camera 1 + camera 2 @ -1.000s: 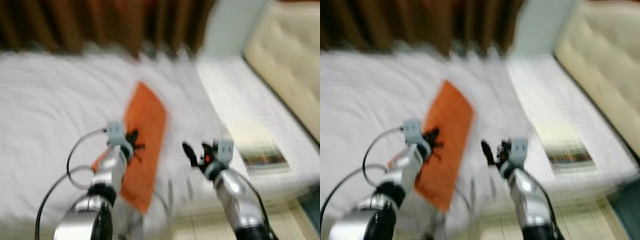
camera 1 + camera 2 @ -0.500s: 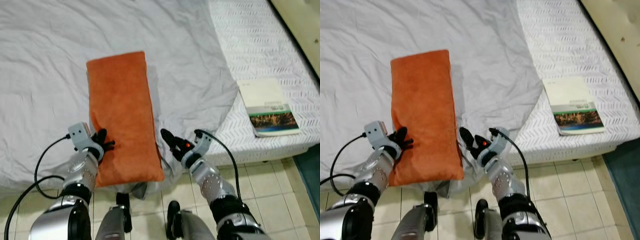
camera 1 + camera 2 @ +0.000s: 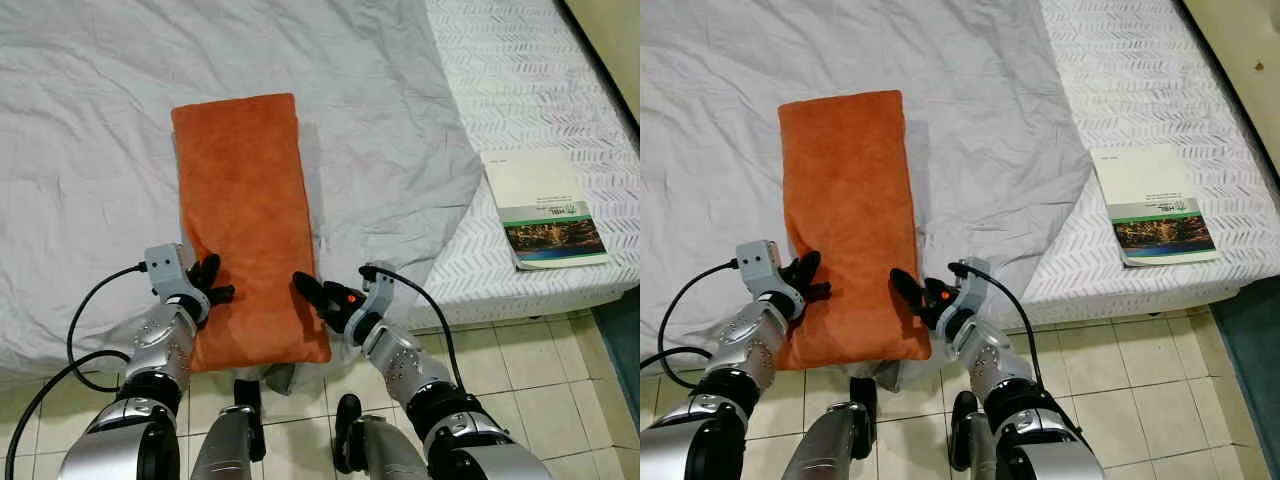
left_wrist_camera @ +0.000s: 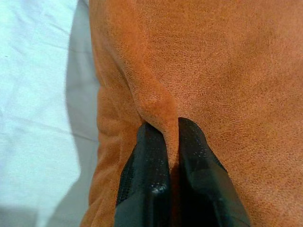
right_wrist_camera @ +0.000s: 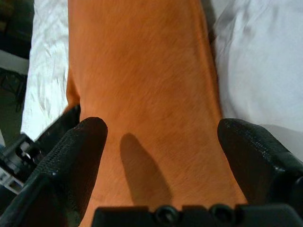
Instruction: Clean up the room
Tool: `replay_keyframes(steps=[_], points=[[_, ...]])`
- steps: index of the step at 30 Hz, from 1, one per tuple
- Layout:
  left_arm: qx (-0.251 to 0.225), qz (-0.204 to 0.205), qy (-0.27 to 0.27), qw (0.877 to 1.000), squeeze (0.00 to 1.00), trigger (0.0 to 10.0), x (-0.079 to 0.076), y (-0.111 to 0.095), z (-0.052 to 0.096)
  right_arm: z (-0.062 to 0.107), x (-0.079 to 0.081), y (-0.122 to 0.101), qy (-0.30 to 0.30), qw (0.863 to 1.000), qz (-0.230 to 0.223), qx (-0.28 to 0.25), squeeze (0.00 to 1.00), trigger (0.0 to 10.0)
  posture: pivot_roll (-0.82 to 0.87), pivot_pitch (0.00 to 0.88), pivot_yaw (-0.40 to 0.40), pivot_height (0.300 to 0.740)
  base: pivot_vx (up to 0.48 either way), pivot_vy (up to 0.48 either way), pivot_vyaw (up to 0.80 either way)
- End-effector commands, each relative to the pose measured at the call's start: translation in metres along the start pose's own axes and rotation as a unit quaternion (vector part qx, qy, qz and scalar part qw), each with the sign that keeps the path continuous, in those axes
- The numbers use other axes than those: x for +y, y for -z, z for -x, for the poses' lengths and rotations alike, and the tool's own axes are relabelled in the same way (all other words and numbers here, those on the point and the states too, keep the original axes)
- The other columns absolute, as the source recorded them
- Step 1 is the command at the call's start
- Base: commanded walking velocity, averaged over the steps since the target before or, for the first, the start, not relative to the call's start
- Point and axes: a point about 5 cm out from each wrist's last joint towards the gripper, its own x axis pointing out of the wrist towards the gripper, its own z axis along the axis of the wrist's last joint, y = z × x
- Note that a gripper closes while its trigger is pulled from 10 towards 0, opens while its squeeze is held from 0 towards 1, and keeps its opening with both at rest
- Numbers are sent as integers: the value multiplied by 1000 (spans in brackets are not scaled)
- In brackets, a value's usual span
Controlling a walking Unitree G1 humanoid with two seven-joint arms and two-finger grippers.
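Now an orange pillow [image 3: 245, 220] lies lengthwise on the grey sheet [image 3: 90, 120] of the bed, its near end at the bed's edge. At the pillow's near left edge, the left gripper [image 3: 208, 282] is closed tight, pinching a raised fold of the orange fabric between its fingers [image 4: 147, 165]. At the near right corner, the right gripper [image 3: 315, 295] has its fingers [image 5: 80, 146] spread wide apart over the pillow, grasping nothing. Well to the right, a book [image 3: 545, 205] rests on the bare white mattress [image 3: 520, 80]. Below is tiled floor [image 3: 540, 345].

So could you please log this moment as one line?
left tool: shut on pillow | right tool: open at pillow | book: on bed
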Motion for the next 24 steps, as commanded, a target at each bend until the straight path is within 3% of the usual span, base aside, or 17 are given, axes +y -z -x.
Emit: replay_keyframes(steps=[1,8,15,20,21,24], points=[[87,3,19,996,0,10000,-7,45,13,-21,47,35,-56,997,-45,27,0,10000,-53,694,-138,740,0,0,0],[79,15,57,995,0,10000,-25,51,14,-27,73,67,-63,996,-31,62,0,10000,17,701,-123,740,0,0,0],[67,45,69,994,0,10000,-26,47,16,-24,74,79,-56,995,-29,77,0,10000,41,711,-118,740,0,0,0],[60,97,104,988,0,10000,-38,44,18,-20,67,82,-29,996,-47,72,0,10000,44,709,-120,740,0,0,0],[62,118,120,984,0,10000,-44,44,20,-19,65,83,-23,996,-54,71,0,0,46,707,-119,740,0,0,0],[64,144,141,977,0,10000,-54,44,23,-18,62,84,-14,995,-62,71,0,0,49,706,-120,740,0,0,0]])
